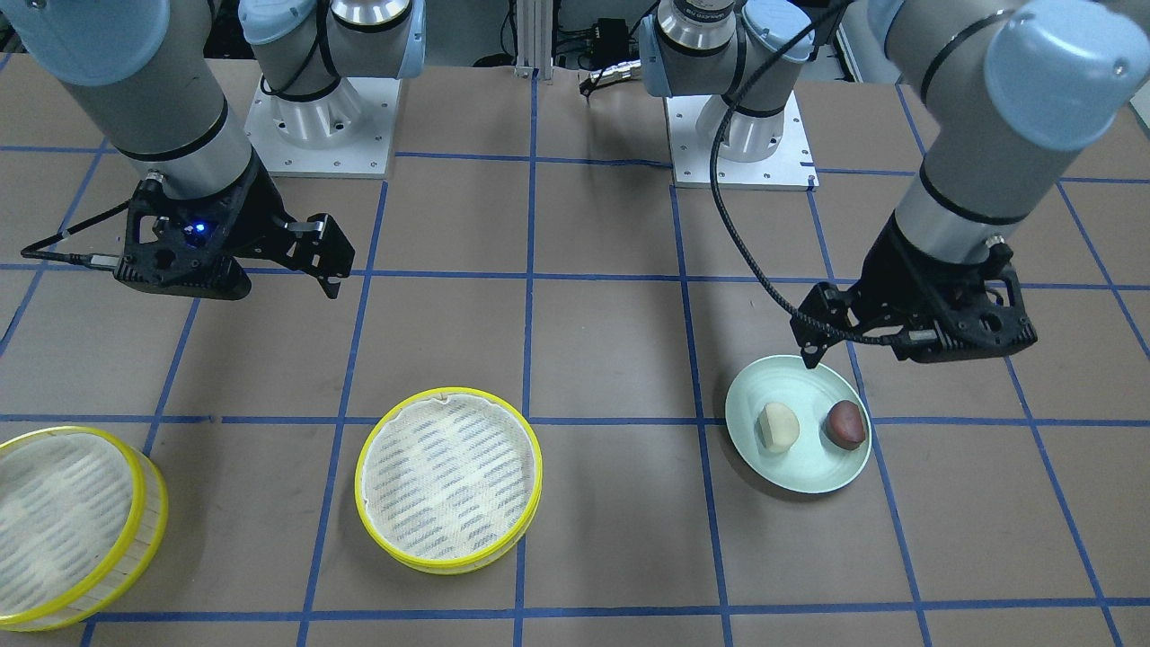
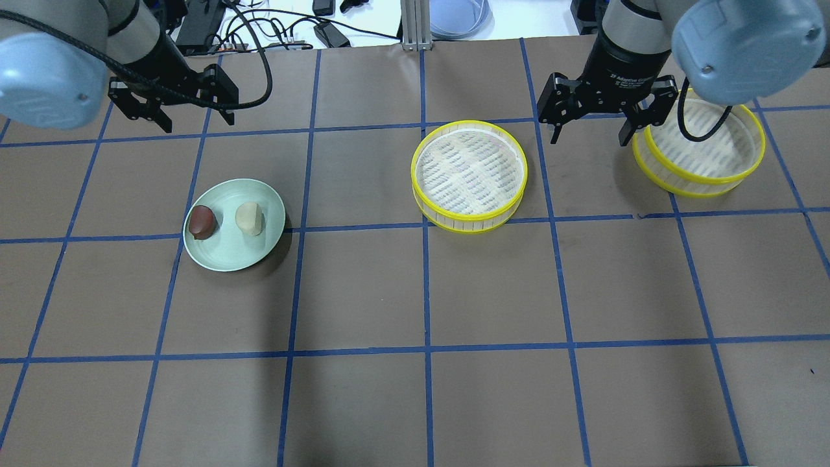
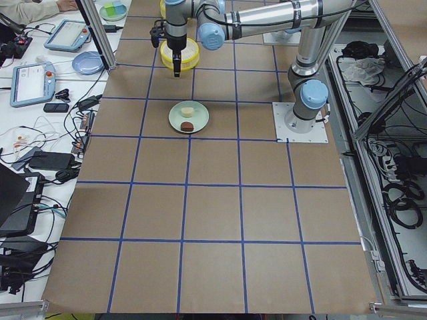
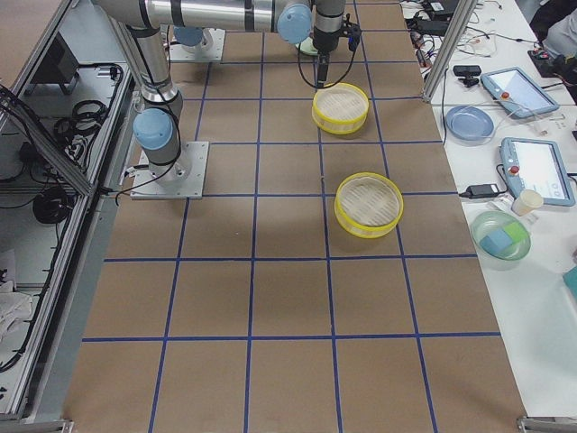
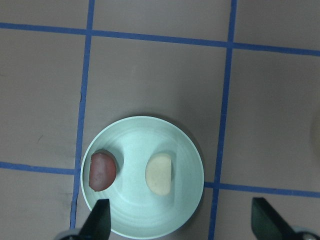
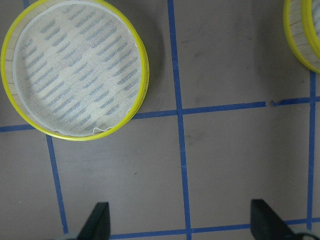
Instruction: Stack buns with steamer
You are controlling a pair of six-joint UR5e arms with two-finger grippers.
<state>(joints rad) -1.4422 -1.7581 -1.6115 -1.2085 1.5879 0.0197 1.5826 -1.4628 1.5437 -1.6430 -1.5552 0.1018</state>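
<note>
A pale green plate (image 2: 259,250) on the left half of the table holds both buns, a dark reddish-brown bun (image 2: 201,222) and a cream-white bun (image 2: 249,218). They also show in the left wrist view, the brown bun (image 5: 102,171) and the cream bun (image 5: 159,174). One steamer tier (image 2: 469,175) stands near the table's middle, another (image 2: 700,148) at the right; both are empty. My left gripper (image 2: 196,120) is open and empty, raised over the plate. My right gripper (image 2: 591,136) is open and empty, raised between the two tiers.
Blue tape lines grid the brown table. The two arm bases (image 1: 319,126) (image 1: 741,135) stand at the robot's edge. An operators' bench with tablets, cables and a blue plate (image 4: 469,120) runs along the far edge.
</note>
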